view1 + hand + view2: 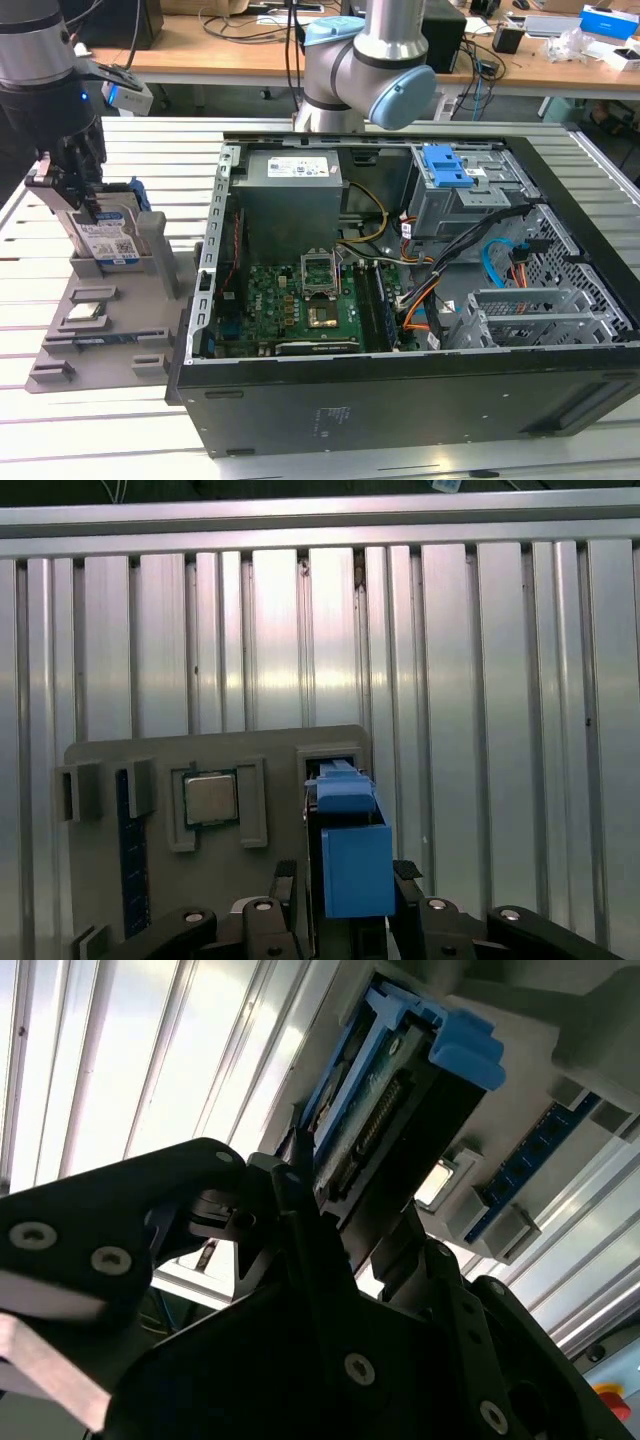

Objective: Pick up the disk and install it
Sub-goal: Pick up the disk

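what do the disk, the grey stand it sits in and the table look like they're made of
The disk: silvery body, likely metal, with a paper-like white-and-blue label. Its blue frame looks like matte plastic.
The grey stand: even matte grey with moulded pockets, probably plastic.
The table: ribbed slats with a brushed shine, likely aluminium.

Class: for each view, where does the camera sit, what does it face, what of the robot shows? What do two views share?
Exterior view: off the arm, above the table, facing the open case; arm and gripper show.
First wrist view: at the wrist, looking down past the gripper at disk and tray.
Second wrist view: at the wrist, looking along the gripper at the disk's edge.
Both wrist views share gripper, disk, tray.
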Action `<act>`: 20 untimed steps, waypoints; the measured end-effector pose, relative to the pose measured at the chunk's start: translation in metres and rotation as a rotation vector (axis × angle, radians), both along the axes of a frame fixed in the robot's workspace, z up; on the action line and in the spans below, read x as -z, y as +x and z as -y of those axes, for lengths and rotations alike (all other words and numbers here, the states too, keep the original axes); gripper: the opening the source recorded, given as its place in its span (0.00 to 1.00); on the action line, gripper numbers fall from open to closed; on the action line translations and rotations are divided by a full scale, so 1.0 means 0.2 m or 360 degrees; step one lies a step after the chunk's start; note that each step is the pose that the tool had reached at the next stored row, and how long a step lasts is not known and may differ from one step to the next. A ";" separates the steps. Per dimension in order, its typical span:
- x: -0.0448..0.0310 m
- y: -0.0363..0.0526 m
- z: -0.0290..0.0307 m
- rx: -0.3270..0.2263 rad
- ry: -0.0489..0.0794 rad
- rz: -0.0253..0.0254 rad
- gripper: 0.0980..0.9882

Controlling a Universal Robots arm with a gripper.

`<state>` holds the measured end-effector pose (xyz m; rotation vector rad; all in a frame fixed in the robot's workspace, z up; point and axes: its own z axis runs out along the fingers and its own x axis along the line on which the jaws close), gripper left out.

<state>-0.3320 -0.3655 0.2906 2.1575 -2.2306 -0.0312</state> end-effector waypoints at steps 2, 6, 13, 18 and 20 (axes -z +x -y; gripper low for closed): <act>0.006 0.000 0.000 0.0000 0.0000 -0.00006 0.43; 0.006 0.000 0.000 0.0000 -0.0001 -0.00006 0.41; 0.006 0.000 0.000 0.0000 -0.0002 -0.00005 0.30; 0.006 0.000 0.000 0.0000 -0.0002 -0.00005 0.30; 0.006 0.000 0.000 0.0000 -0.0003 -0.00005 0.30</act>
